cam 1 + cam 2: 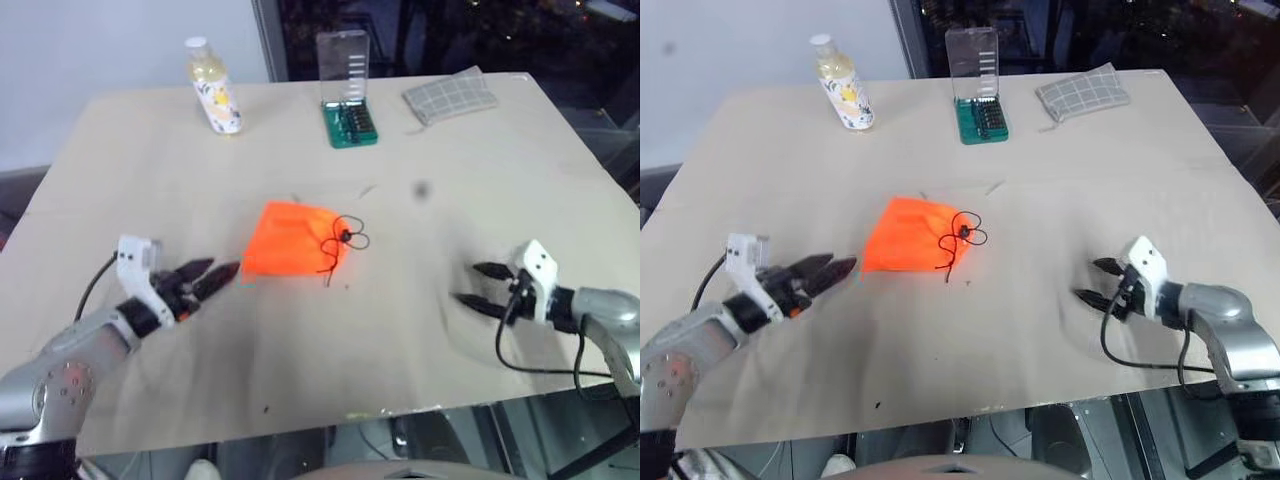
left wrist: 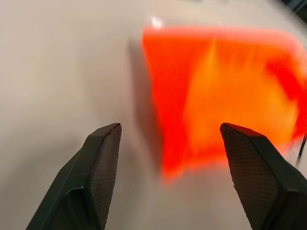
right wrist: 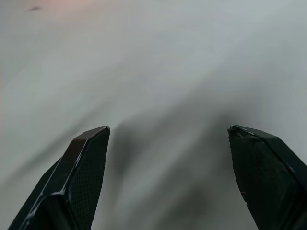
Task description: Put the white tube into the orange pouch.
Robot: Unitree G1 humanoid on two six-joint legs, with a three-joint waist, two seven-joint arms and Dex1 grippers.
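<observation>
Left claw [image 1: 222, 277], released and empty, sits low over the bench [image 1: 300, 380]; the orange pouch [image 1: 292, 241] lies just ahead of its tips, apart from them, cord end [image 1: 343, 240] on the far side. Right claw [image 1: 476, 287], likewise released and empty, stands well apart. The white tube cannot be seen. Beyond: bottle [image 1: 213, 88], open bit case [image 1: 348, 92], checked cloth [image 1: 450, 95].
</observation>
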